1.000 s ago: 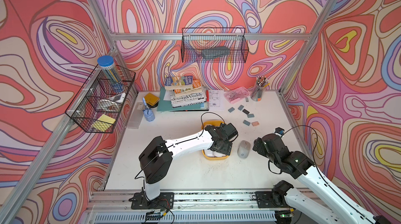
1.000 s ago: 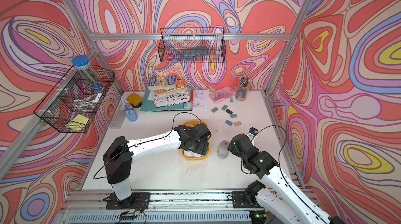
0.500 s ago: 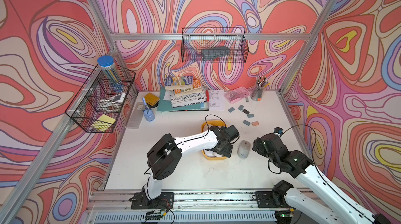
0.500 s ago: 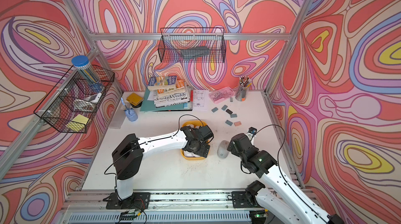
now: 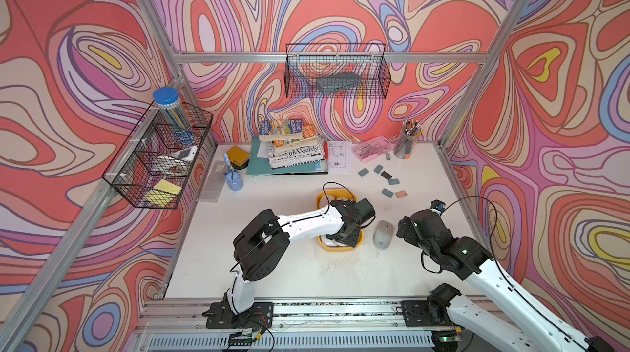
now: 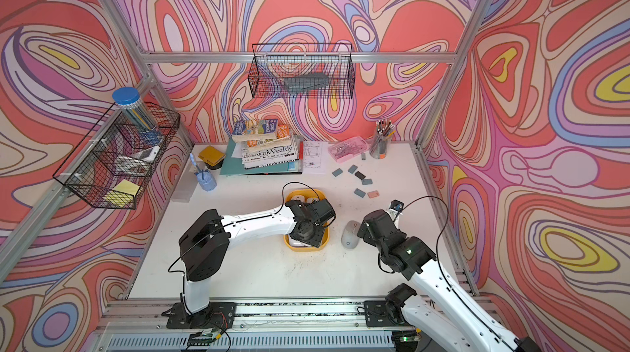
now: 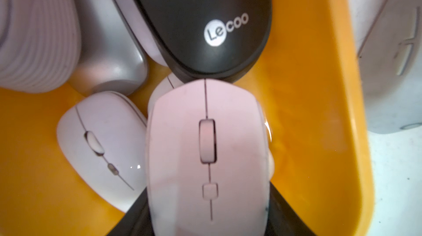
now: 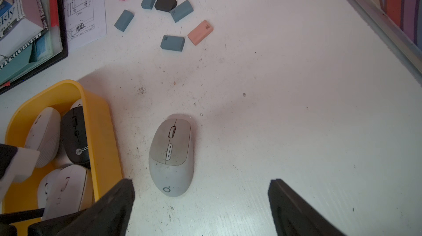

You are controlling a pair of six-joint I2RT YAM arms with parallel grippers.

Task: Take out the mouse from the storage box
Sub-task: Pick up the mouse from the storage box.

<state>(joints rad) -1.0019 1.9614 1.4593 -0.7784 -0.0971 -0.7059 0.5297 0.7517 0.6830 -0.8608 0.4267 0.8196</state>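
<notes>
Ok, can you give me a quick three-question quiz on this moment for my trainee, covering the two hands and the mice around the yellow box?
1. Short answer: where does the grey mouse lie in relation to the storage box?
2. Pick one: the left hand is shut on A) the grey mouse, B) the pale pink mouse, C) nothing.
3. True or false: the right hand is open and holds nothing.

Key
1. Outside it, on the table beside the box.
2. B. It is gripped inside the box.
3. True. It hangs over the table near the grey mouse.
</notes>
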